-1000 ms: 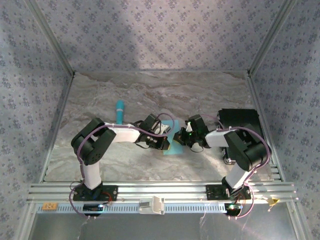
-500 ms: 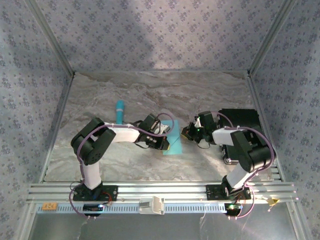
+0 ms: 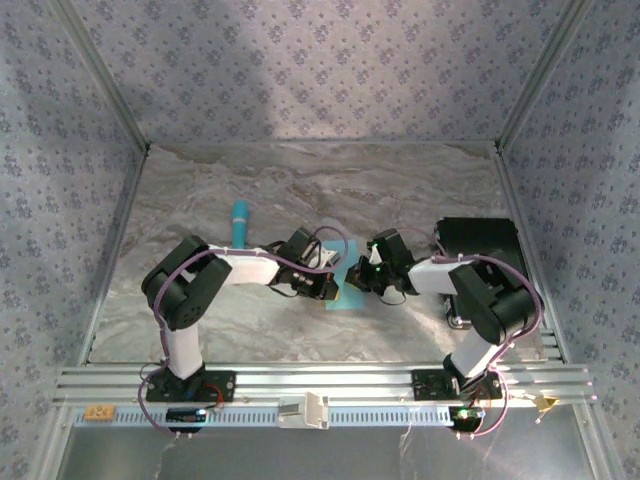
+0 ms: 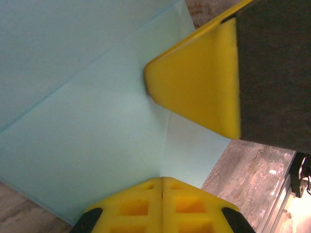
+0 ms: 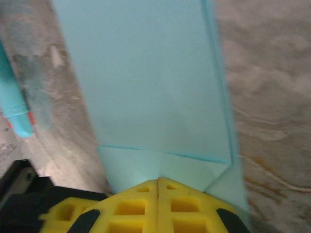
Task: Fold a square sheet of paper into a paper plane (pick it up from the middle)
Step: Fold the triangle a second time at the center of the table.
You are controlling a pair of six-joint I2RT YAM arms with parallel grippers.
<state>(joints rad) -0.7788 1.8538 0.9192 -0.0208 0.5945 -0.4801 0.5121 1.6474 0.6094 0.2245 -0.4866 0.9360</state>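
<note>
Both clenched, the left gripper (image 4: 162,180) and right gripper (image 5: 158,181) press their tips onto the creased sheet of paper (image 5: 150,82). The right wrist view's left edge adds a turquoise stick (image 5: 14,102).

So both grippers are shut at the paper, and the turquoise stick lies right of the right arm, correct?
No. The top view shows the stick on the left, beyond the left arm. The left gripper and right gripper are shut at the paper.
</note>
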